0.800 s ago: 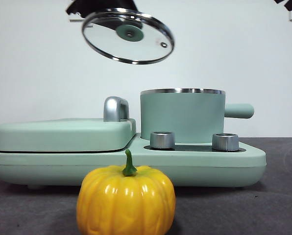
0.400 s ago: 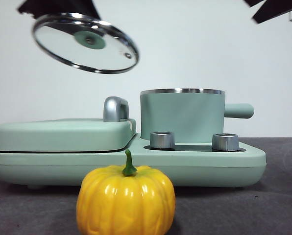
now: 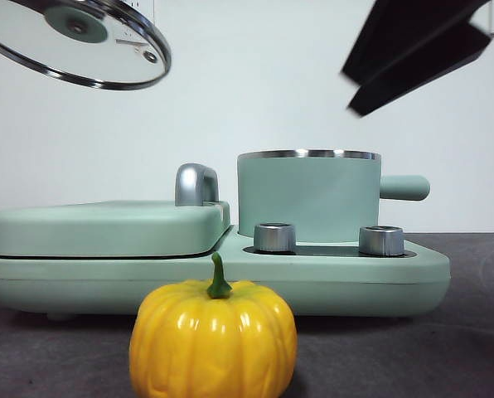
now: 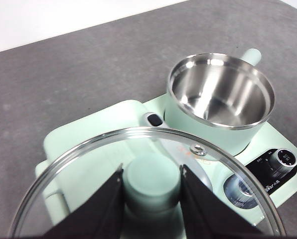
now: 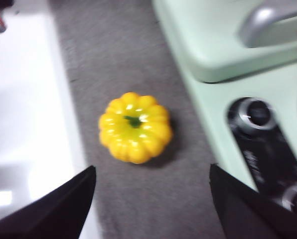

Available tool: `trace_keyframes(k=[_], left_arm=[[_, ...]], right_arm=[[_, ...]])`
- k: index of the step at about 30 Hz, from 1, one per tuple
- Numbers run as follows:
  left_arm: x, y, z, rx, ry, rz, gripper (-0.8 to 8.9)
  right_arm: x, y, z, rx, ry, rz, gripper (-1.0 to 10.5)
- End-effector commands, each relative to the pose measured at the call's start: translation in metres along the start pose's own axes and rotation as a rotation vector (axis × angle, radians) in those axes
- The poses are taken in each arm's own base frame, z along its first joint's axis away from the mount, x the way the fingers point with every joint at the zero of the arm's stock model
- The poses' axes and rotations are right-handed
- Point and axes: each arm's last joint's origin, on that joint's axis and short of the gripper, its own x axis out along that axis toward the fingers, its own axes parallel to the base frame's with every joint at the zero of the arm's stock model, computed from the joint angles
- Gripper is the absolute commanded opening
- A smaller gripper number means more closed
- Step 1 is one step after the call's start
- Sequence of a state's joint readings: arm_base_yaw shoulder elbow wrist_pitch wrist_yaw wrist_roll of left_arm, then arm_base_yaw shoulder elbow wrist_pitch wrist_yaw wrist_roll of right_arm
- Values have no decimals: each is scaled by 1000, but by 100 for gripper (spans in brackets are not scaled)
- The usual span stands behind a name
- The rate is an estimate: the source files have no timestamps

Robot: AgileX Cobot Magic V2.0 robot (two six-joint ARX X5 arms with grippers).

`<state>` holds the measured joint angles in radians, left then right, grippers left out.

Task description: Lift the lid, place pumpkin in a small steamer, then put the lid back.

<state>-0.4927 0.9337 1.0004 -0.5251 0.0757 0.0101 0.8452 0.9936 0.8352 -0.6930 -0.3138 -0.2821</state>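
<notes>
High at the left, we carry the lid (image 3: 75,40) further aside, our left gripper (image 4: 152,185) clamped on its knob. Below, the pumpkin (image 3: 213,338) waits on the table before the uncovered small steamer (image 3: 309,197). Our right gripper (image 5: 151,199), spread wide, now descends over the pumpkin.

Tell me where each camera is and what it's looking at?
Front view: low at table height, looking level across at the pumpkin and small steamer; a dark arm shows at the top right.
Left wrist view: on the left arm, looking down on the lid, held by its knob in the left gripper, with the open steamer beyond.
Right wrist view: on the right arm, looking down at the pumpkin past the open right gripper fingers.
All three views show the green appliance base.
</notes>
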Motion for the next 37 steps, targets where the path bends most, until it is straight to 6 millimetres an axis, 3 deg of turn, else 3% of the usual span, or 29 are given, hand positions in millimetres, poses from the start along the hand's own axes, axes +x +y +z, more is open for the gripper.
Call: trace_keyframes(k=[1, 10, 16, 21, 27, 37], left_arm=[[-8, 0, 7, 0, -53, 3, 18], [-10, 0, 7, 0, -63, 5, 18], [-10, 0, 7, 0, -63, 5, 18], [-10, 0, 7, 0, -64, 5, 18], [-10, 0, 7, 1, -65, 5, 18], [-10, 0, 8, 4, -67, 6, 18]], right_arm=[[12, 6, 9, -26, 9, 40, 359], [52, 16, 16, -94, 69, 91, 359], [72, 20, 20, -119, 74, 112, 264], [84, 19, 19, -123, 109, 71, 268], [96, 17, 17, -121, 133, 78, 486], [112, 14, 16, -127, 144, 80, 488]])
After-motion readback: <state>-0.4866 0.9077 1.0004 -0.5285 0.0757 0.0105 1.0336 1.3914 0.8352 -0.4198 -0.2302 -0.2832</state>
